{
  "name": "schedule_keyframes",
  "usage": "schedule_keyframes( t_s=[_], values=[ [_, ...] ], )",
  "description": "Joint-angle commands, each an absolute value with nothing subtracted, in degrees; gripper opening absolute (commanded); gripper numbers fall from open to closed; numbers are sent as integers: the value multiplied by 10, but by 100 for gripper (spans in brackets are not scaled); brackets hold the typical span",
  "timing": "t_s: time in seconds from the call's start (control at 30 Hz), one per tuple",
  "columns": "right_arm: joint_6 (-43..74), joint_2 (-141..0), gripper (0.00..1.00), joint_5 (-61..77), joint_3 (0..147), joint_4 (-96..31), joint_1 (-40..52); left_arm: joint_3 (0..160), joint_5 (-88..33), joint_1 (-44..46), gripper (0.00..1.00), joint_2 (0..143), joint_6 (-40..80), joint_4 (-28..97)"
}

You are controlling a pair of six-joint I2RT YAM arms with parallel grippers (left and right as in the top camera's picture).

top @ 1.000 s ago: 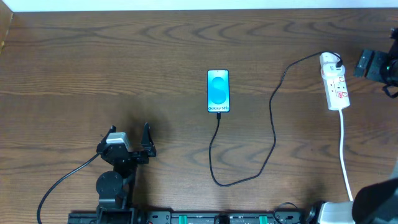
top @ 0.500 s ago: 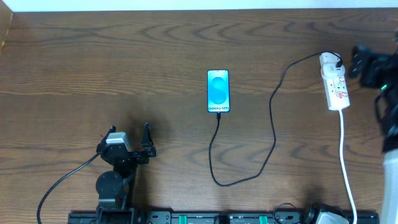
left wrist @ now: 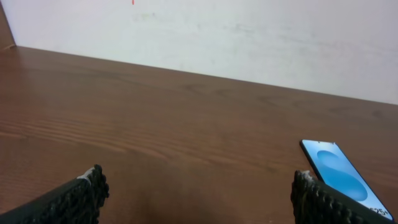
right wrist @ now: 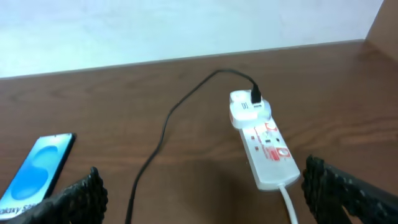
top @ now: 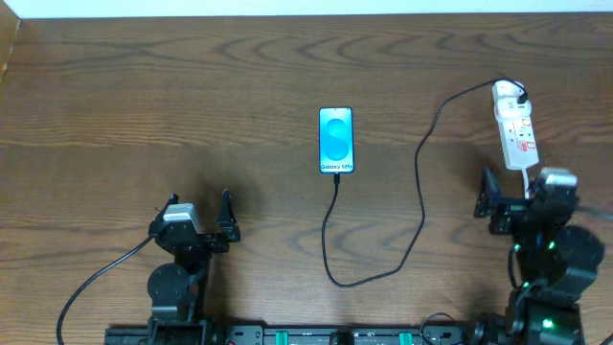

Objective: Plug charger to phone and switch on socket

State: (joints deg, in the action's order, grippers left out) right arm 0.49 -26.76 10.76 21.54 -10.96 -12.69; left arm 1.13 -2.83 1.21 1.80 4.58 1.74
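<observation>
Apparently the thin black charger cable (top: pixel 421 192) already links the blue-screened smartphone (top: pixel 336 140) and white power strip (top: pixel 515 129); both jaws gape empty, so drawing the right arm back to rest likely comes next

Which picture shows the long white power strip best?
The right wrist view: the long white power strip sits close and whole, with its red marks and the black plug clear. The overhead view shows it small, far right. The left wrist view misses it.

Overhead looks straight down; both wrist views low, facing wall (left wrist: pixel 249 37), sharing phone (top: pixel 336 140).
</observation>
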Motion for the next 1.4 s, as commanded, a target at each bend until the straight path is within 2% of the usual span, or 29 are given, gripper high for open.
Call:
schedule_keyframes(
  t_s=[0.0, 0.33, 0.57, 0.8, 1.37],
  values=[
    [39, -209, 99, 111, 137, -50, -119, 2, -21, 9, 96, 13, 41, 40],
    [41, -96, 99, 92, 1, 58, -70, 2, -21, 9, 96, 13, 41, 40],
    [41, -2, 99, -27, 3, -2, 8, 2, -21, 9, 96, 13, 41, 40],
    [51, -3, 99, -88, 3, -36, 60, 2, -21, 9, 96, 13, 41, 40],
    [44, -3, 99, -70, 3, -37, 61, 2, -21, 9, 96, 13, 41, 40]
  ],
)
